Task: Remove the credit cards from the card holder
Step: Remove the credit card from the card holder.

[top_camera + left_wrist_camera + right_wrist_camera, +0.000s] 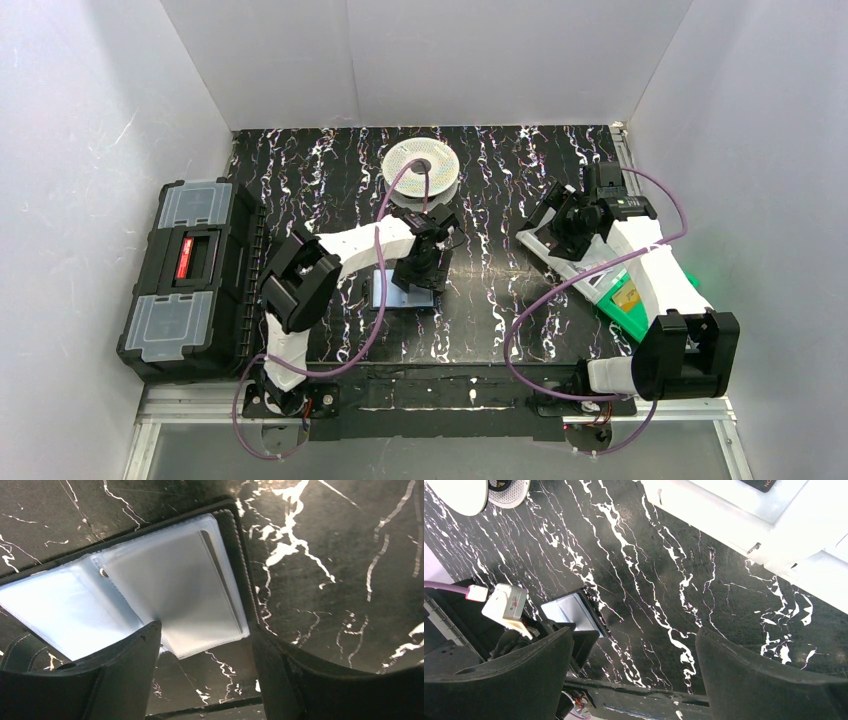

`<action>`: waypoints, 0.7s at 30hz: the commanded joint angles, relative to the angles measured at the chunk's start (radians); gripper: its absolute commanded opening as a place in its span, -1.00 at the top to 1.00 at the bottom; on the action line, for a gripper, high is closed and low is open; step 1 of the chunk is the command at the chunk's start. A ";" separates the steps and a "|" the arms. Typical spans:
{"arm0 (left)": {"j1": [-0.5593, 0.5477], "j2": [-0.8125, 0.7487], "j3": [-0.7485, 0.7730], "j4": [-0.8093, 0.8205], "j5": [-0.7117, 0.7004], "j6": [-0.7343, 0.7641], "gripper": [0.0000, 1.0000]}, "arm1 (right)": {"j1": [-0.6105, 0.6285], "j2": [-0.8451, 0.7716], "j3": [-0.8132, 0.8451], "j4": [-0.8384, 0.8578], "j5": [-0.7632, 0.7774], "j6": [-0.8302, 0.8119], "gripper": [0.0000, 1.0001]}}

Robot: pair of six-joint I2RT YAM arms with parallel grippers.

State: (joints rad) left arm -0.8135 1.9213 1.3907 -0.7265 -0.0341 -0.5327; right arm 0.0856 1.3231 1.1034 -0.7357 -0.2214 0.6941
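The card holder (392,296) lies open on the black marbled table, its bluish-grey clear sleeves facing up. It takes up much of the left half of the left wrist view (170,590) and shows small in the right wrist view (574,611). My left gripper (418,268) is open just above it. In the left wrist view (205,645) the jaws straddle the near edge of the right-hand sleeve, and the left fingertip (147,632) touches that sleeve. No card shows in the sleeves. An orange-tan flat rectangle (628,297) that looks like a card lies on a green thing at the right. My right gripper (556,226) is open and empty (634,645), held above the table.
A big black toolbox (190,280) stands at the left edge. A white filament spool (420,168) lies at the back middle. A white tray (570,262) and a green flat thing (640,318) lie under the right arm. Purple cables loop near both arm bases.
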 commanded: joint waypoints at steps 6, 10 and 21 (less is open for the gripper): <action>-0.002 0.053 0.029 -0.033 -0.074 0.028 -0.11 | 0.005 -0.009 -0.022 0.042 -0.041 -0.013 -0.97; -0.003 0.079 0.026 -0.042 -0.093 0.027 0.10 | 0.011 -0.004 -0.025 0.041 -0.042 -0.012 -0.97; 0.003 0.063 0.026 -0.049 -0.079 0.014 0.87 | 0.076 0.022 -0.021 0.051 -0.052 -0.003 -0.97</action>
State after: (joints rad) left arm -0.8181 1.9717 1.4239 -0.7628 -0.0906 -0.5171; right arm 0.1299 1.3312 1.0824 -0.7212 -0.2501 0.6926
